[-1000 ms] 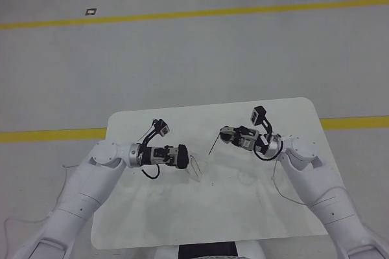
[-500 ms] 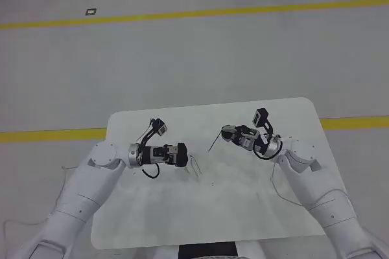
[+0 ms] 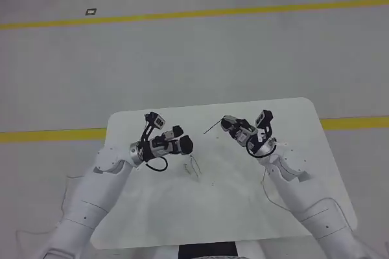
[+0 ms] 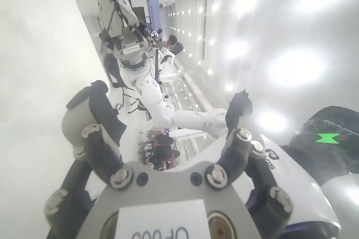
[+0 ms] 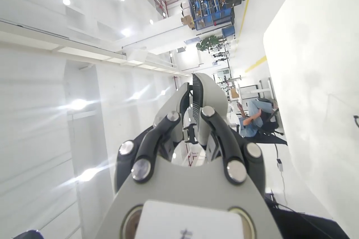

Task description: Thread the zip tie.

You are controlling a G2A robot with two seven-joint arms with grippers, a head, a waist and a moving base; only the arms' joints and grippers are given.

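A thin black zip tie (image 3: 212, 127) sticks out of my right gripper (image 3: 227, 122), which is shut on it above the far middle of the white table (image 3: 246, 207). In the right wrist view, the right gripper (image 5: 193, 83) has its fingers pressed together. A pale thin loop (image 3: 193, 167), too faint to identify, lies on the table near the centre. My left gripper (image 3: 183, 144) hangs just beyond the loop, lifted off the surface. The left wrist view shows that gripper (image 4: 168, 100) wide open and holding nothing, facing the right gripper (image 4: 117, 24) farther off.
The table's far edge (image 3: 214, 107) runs close behind both grippers. A small dark piece (image 5: 356, 121) lies on the table (image 5: 308, 55) in the right wrist view. Bare tabletop stretches toward the near edge.
My left gripper has lifted and swung away from the pale loop, which stays on the table. My right gripper has moved toward the far edge, carrying the black zip tie.
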